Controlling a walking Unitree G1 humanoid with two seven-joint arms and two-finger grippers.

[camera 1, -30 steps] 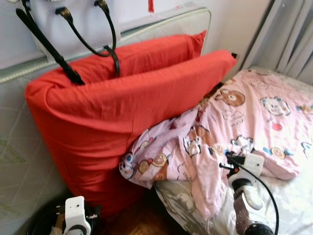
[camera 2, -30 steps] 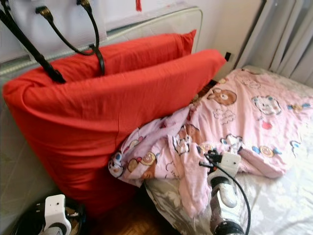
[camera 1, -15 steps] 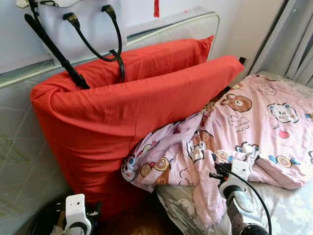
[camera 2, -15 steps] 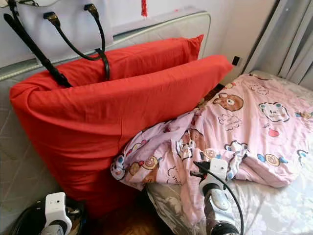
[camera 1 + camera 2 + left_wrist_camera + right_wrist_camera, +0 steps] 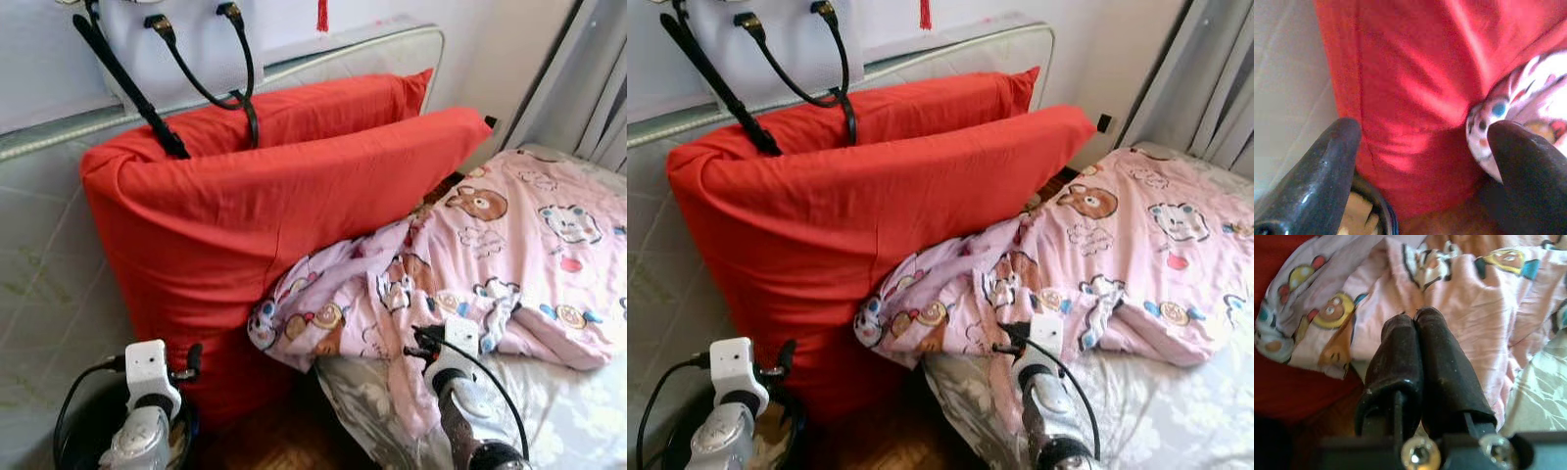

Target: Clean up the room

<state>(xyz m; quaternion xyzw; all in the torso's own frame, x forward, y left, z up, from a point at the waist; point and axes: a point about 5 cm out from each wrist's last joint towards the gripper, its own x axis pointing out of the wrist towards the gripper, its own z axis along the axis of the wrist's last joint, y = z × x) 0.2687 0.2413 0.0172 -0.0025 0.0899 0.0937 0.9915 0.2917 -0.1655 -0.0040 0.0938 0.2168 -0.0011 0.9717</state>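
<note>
Leftmost, the left gripper (image 5: 1420, 147) hangs low beside the red pillows (image 5: 265, 215), jaws spread wide and holding nothing, above a dark round bin (image 5: 789, 431) on the floor. Black bag straps (image 5: 201, 78) drape over the pillows' top edge. The pillows stand upright against a quilted mattress (image 5: 49, 255). To the right, a pink cartoon-print blanket (image 5: 470, 264) lies crumpled on the bed (image 5: 578, 411), one corner touching the pillows. The right gripper (image 5: 1418, 340) hovers near the blanket's edge, jaws pressed together, empty.
</note>
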